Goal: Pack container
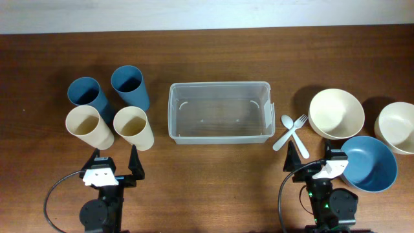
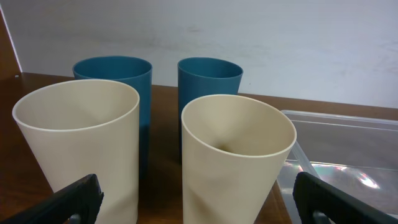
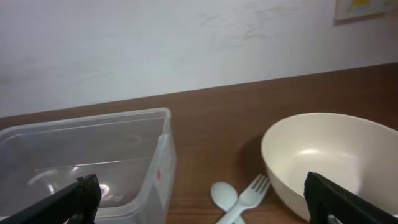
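The clear plastic container (image 1: 220, 111) stands empty at the table's middle; it also shows in the left wrist view (image 2: 348, 155) and the right wrist view (image 3: 87, 162). Two blue cups (image 1: 130, 86) and two cream cups (image 1: 133, 127) stand upright to its left. A white spoon and fork (image 1: 291, 131) lie crossed to its right, beside two cream bowls (image 1: 336, 113) and a blue bowl (image 1: 369, 163). My left gripper (image 1: 117, 162) is open and empty just in front of the cream cups (image 2: 236, 155). My right gripper (image 1: 315, 160) is open and empty in front of the cutlery (image 3: 239, 198).
The second cream bowl (image 1: 397, 127) sits at the far right edge. A white wall runs behind the wooden table (image 1: 213, 188).
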{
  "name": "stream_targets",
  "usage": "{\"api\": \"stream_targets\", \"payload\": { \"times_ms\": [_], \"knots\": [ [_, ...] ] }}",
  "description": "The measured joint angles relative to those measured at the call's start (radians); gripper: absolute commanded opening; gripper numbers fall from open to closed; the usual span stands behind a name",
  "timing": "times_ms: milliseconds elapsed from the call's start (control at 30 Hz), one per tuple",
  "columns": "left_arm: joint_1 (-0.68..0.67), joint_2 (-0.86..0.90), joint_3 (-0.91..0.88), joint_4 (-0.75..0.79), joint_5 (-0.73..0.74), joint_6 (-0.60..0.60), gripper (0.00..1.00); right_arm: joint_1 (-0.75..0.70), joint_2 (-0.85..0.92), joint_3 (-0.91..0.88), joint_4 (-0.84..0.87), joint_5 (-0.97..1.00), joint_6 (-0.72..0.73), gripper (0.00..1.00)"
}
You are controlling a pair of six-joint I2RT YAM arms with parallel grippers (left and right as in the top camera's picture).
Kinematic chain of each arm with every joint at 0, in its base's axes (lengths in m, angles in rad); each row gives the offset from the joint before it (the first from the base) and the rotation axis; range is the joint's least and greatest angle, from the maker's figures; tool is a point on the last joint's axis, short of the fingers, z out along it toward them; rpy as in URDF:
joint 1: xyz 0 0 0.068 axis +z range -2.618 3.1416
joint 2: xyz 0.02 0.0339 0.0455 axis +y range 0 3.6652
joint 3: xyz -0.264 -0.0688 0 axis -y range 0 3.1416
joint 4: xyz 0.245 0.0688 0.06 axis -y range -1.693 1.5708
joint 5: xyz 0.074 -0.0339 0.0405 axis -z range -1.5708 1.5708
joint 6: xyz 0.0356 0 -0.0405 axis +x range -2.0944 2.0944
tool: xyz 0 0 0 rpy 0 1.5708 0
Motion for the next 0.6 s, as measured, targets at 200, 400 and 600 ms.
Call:
{"api": "stream_targets", "payload": {
  "times_ms": [200, 400, 600],
  "knots": [
    [0.0, 0.0, 0.0, 0.0, 0.0, 0.0, 1.0, 0.0, 0.0, 0.005, 0.0, -0.078, 0.012, 0.99],
    [0.0, 0.0, 0.0, 0.0, 0.0, 0.0, 1.0, 0.0, 0.0, 0.053, -0.069, -0.13, 0.012, 0.99],
    [0.0, 0.0, 0.0, 0.0, 0.0, 0.0, 1.0, 0.0, 0.016, 0.137, -0.175, -0.141, -0.024, 0.99]
  ]
}}
